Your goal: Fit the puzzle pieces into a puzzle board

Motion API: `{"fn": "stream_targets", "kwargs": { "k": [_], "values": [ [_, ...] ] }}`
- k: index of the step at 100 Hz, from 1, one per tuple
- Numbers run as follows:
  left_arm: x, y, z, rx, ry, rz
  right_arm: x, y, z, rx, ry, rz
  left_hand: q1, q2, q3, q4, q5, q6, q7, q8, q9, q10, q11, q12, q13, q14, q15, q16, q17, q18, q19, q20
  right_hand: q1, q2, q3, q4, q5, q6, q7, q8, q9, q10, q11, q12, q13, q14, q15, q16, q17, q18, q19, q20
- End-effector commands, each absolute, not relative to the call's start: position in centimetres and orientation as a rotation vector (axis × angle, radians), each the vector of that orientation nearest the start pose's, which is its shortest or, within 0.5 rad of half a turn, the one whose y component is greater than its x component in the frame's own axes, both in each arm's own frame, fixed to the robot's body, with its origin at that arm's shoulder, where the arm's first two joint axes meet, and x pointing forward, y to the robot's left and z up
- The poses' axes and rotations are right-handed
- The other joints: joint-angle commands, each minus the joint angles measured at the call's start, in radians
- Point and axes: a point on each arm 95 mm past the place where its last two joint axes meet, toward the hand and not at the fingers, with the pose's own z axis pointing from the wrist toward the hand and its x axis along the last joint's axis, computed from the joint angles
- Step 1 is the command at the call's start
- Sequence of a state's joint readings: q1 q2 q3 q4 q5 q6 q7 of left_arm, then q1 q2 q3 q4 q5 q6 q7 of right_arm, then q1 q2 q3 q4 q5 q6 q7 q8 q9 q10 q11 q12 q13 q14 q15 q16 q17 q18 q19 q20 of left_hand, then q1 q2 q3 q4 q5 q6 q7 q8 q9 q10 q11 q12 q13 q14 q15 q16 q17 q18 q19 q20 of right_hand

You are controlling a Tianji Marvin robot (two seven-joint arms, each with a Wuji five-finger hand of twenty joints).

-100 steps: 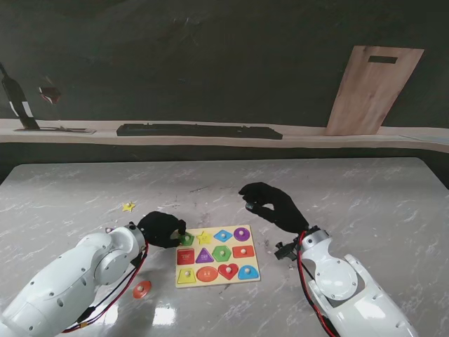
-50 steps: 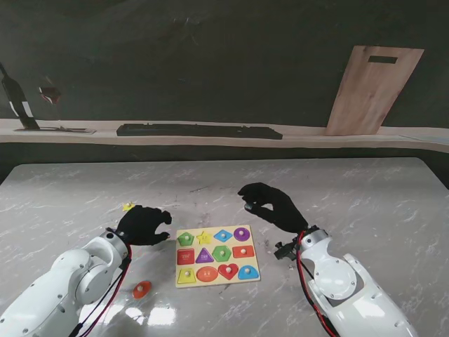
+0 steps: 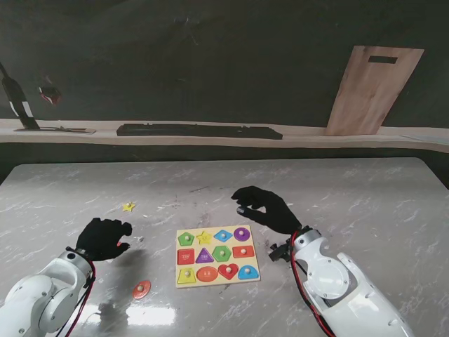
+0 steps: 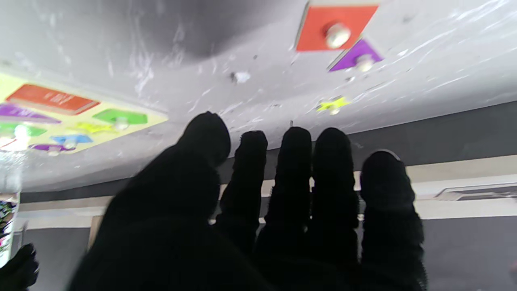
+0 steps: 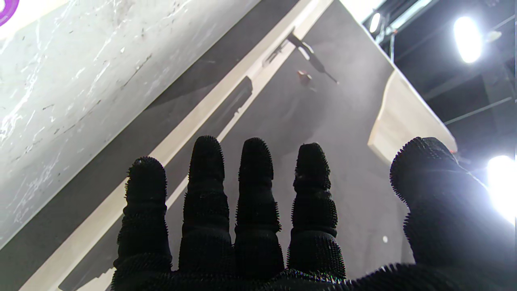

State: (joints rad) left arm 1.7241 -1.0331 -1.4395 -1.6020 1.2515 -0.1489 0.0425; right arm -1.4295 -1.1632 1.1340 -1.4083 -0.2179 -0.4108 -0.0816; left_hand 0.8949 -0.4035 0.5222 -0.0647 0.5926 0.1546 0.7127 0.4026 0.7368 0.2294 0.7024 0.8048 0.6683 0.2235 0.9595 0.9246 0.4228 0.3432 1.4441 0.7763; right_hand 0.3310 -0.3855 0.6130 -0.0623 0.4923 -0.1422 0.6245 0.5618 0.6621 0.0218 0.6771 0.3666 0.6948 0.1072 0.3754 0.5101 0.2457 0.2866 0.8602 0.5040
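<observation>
The board (image 3: 217, 255) is seen lying flat on the marble surface (image 3: 365, 196), near its middle and close to me, with coloured pieces seated in some of its twelve slots. A loose yellow star (image 3: 128, 206) lies well to the left of the board and farther from me, and a loose orange piece (image 3: 142, 288) lies on the left, nearer to me. The left robot hand (image 3: 104, 238) is held over the surface between these two pieces, fingers loosely apart and nothing held. The right robot hand (image 3: 261, 208) is raised just beyond the board's far right corner, fingers spread, with nothing gripped.
</observation>
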Motion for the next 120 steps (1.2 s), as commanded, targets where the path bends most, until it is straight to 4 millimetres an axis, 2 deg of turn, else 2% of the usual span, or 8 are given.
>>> {"fn": "stream_targets", "kwargs": {
  "k": [1,28,31,38,78,83,103,120],
  "values": [
    [36.6,9.5,-34.9,-1.043,1.635,-1.158,42.4,3.5,-32.1,-1.736,-1.138,-2.475,0.032,-0.024,-0.032,-0.033,0.012,-0.006,0.024,-0.004,0.005,0.003,0.003,0.025,-0.001,-0.011,-0.001,0.016,0.005,-0.039,0.009,-0.007,0.013,0.027,-0.019,0.023,0.026,-0.029,-0.02,0.011,0.02,-0.005,0.0,0.005,0.017,0.003,0.013,0.013,-0.008,0.008,0.018,0.009],
    [35.9,10.5,-35.6,-1.068,1.586,-1.103,42.5,3.7,-32.2,-1.745,-1.155,-2.457,0.032,-0.008,-0.05,-0.036,0.013,0.0,0.023,-0.017,-0.002,0.01,-0.016,0.025,-0.004,-0.005,-0.001,0.017,0.003,-0.035,0.008,-0.007,0.013,0.028,-0.02,0.023,0.026,-0.027,-0.02,0.011,0.019,-0.005,0.002,0.005,0.014,0.003,0.014,0.013,-0.008,0.008,0.019,0.01],
    [35.8,10.6,-35.7,-1.071,1.583,-1.094,42.5,3.7,-32.2,-1.746,-1.155,-2.458,0.037,0.004,-0.081,-0.031,0.014,0.002,0.024,-0.018,-0.005,0.011,-0.002,-0.027,-0.005,-0.003,0.0,0.019,0.002,-0.033,0.007,-0.005,0.013,0.028,-0.02,0.022,0.025,-0.029,-0.02,0.011,0.019,-0.005,0.002,0.005,0.015,0.004,0.014,0.013,-0.008,0.008,0.019,0.01],
    [35.9,10.7,-35.9,-1.079,1.574,-1.074,42.5,3.7,-32.2,-1.746,-1.154,-2.46,0.04,0.023,-0.119,-0.033,0.024,0.005,0.028,-0.017,-0.002,0.017,0.008,-0.039,-0.005,0.005,0.005,0.021,0.001,-0.026,0.007,0.0,0.013,0.028,-0.02,0.023,0.027,-0.026,-0.019,0.012,0.02,-0.004,0.002,0.005,0.016,0.003,0.015,0.013,-0.008,0.008,0.019,0.01],
    [37.2,11.1,-36.8,-1.143,1.509,-1.038,42.5,3.6,-32.0,-1.753,-1.149,-2.468,0.031,0.082,-0.207,-0.025,0.054,0.017,0.039,-0.013,0.013,0.04,0.027,-0.035,-0.004,0.033,0.03,0.028,0.005,0.003,0.01,0.016,0.013,0.028,-0.02,0.023,0.026,-0.027,-0.019,0.012,0.018,-0.004,0.001,0.005,0.015,0.005,0.015,0.012,-0.008,0.009,0.019,0.01],
    [37.5,11.2,-36.9,-1.147,1.51,-1.034,42.5,3.6,-32.0,-1.754,-1.149,-2.467,0.065,0.089,-0.265,-0.013,0.055,0.014,0.057,-0.009,0.015,0.041,0.029,-0.032,-0.004,0.035,0.036,0.022,0.007,0.005,0.006,0.027,0.014,0.028,-0.02,0.023,0.027,-0.026,-0.019,0.012,0.019,-0.004,0.002,0.005,0.015,0.003,0.015,0.012,-0.009,0.009,0.019,0.01],
    [38.0,11.4,-37.5,-1.161,1.511,-1.012,42.5,3.5,-32.0,-1.757,-1.148,-2.467,0.089,0.073,-0.278,-0.015,0.065,-0.004,0.145,0.035,0.031,0.041,0.04,-0.028,0.006,0.043,0.044,0.023,0.015,0.017,0.01,0.029,0.014,0.028,-0.02,0.023,0.028,-0.027,-0.019,0.012,0.02,-0.003,0.002,0.005,0.015,0.004,0.015,0.012,-0.008,0.009,0.019,0.01],
    [38.1,11.6,-37.7,-1.163,1.494,-1.004,42.5,3.5,-32.0,-1.76,-1.147,-2.464,0.079,0.087,-0.292,-0.016,0.058,0.002,0.163,0.034,0.03,0.046,0.041,-0.026,0.005,0.047,0.047,0.023,0.017,0.021,0.01,0.03,0.013,0.028,-0.02,0.023,0.027,-0.027,-0.019,0.012,0.02,-0.003,0.002,0.005,0.014,0.003,0.015,0.012,-0.008,0.008,0.019,0.009]
  ]
}}
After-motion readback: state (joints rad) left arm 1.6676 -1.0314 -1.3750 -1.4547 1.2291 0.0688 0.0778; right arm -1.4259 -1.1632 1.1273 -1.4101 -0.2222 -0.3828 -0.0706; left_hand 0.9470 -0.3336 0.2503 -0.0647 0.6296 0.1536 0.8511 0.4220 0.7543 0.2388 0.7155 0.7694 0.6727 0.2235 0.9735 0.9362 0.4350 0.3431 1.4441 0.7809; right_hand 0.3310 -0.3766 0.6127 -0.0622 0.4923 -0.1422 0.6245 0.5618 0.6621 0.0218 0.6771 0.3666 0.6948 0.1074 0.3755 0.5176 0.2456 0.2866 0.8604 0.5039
